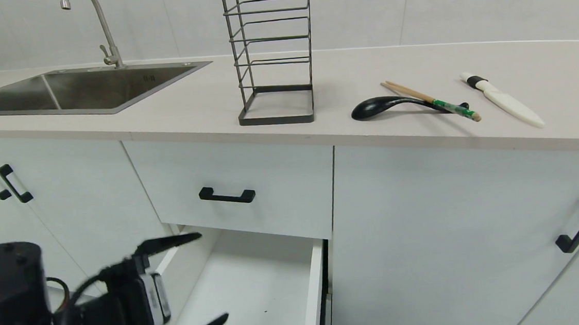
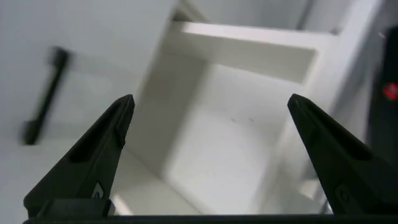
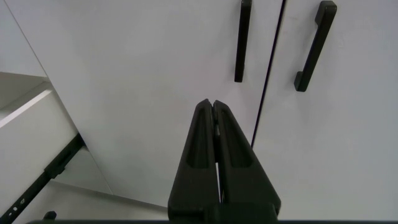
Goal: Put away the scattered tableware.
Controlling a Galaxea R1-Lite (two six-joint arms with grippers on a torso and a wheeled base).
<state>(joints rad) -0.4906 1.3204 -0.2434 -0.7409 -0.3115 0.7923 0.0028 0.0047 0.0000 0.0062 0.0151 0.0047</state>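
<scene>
On the counter's right part lie a black ladle (image 1: pixel 383 106), a pair of chopsticks (image 1: pixel 432 100) resting across its handle, and a white knife (image 1: pixel 502 99) with a black band. Below the counter a white drawer (image 1: pixel 258 289) stands pulled out with nothing in it; the left wrist view looks into this drawer (image 2: pixel 230 149). My left gripper (image 1: pixel 203 280) hangs open low at the left, in front of the drawer, holding nothing; its fingers (image 2: pixel 102 146) are spread wide. My right gripper (image 3: pixel 213 109) is shut with nothing in it, facing white cabinet doors.
A black wire rack (image 1: pixel 271 55) stands mid-counter. A steel sink (image 1: pixel 77 89) with a tap (image 1: pixel 97 22) is at the left. A shut drawer with a black handle (image 1: pixel 226 195) sits above the pulled-out one. Cabinet doors with black handles (image 3: pixel 239 40) flank it.
</scene>
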